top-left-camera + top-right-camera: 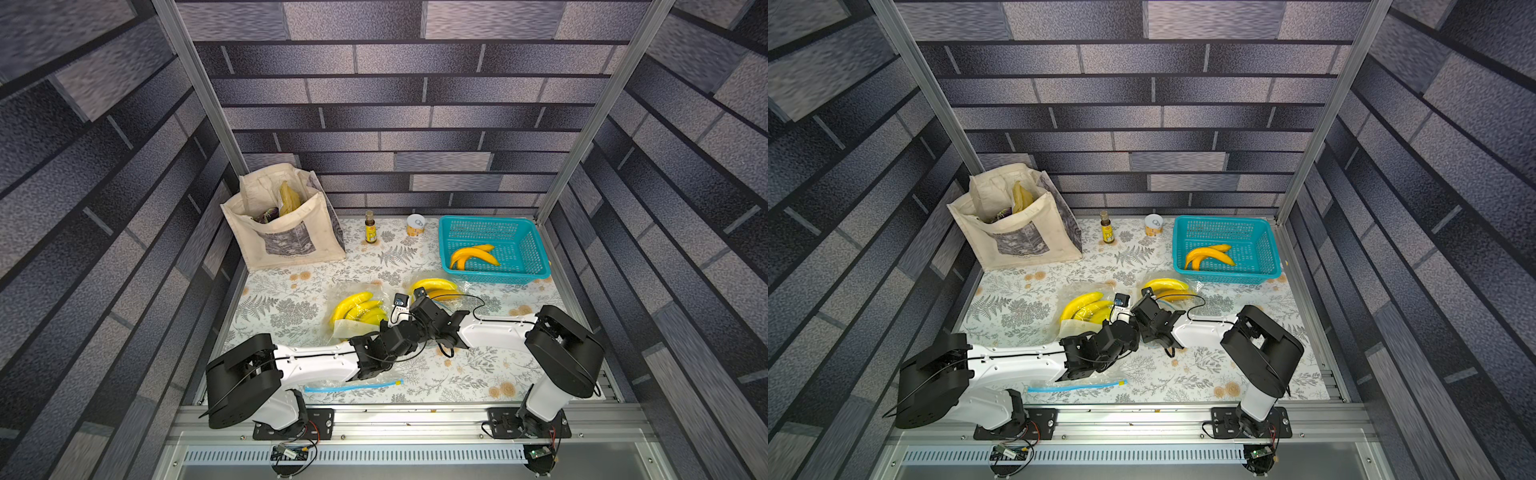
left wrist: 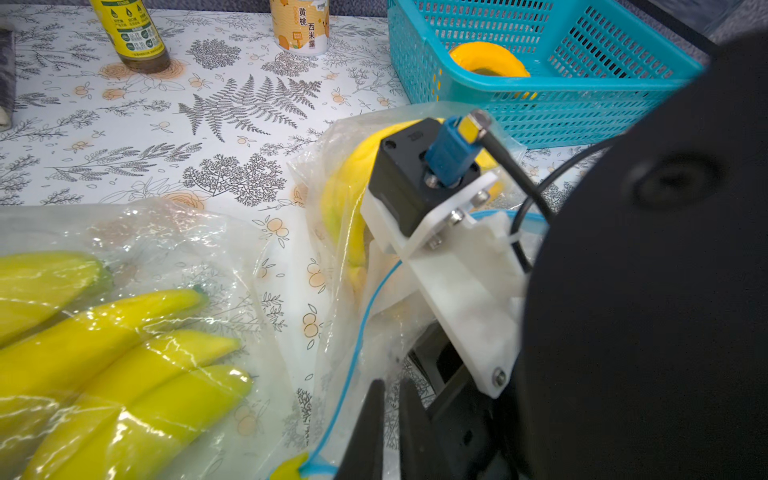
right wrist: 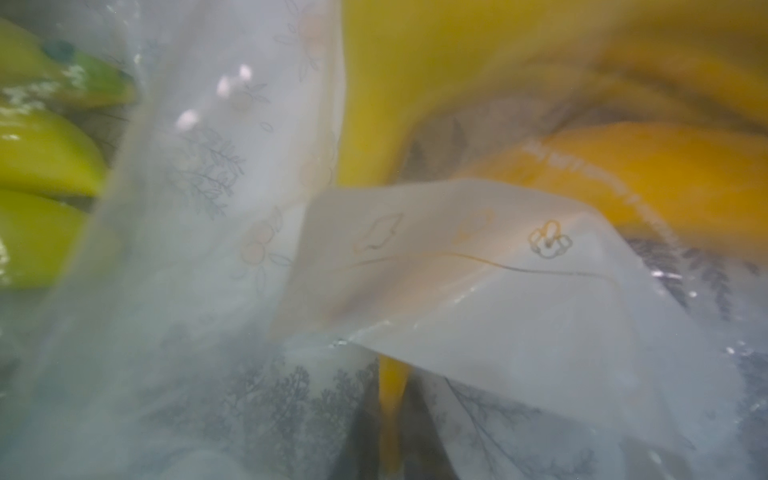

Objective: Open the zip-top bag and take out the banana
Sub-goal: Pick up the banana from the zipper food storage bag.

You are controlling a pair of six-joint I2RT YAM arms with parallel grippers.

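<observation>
- In both top views the claw tips are hidden under the two crossed wrists, over the bag [image 1: 462, 287] near the basket [image 1: 536, 253].
- The right wrist view is blurred and shot through film. The right claw [image 3: 391, 401] is clenched on the stem of the banana [image 3: 415, 83], which lies inside the bag (its yellow curve shows through the plastic in both top views).
- The left claw [image 2: 392, 395] is cut off by the frame edge. Its jaws pinch the bag's film beside the blue zip line.
- A second bag [image 2: 124, 332] of bananas lies just beside it, partly cut off.
- The pale print on the banana and the drawings on the bag's white panel [image 3: 457, 257] cannot be read.
- The can [image 2: 301, 25] reads 黄桃 and 西米露. The label on the bottle [image 2: 133, 37] is too small to read.
</observation>
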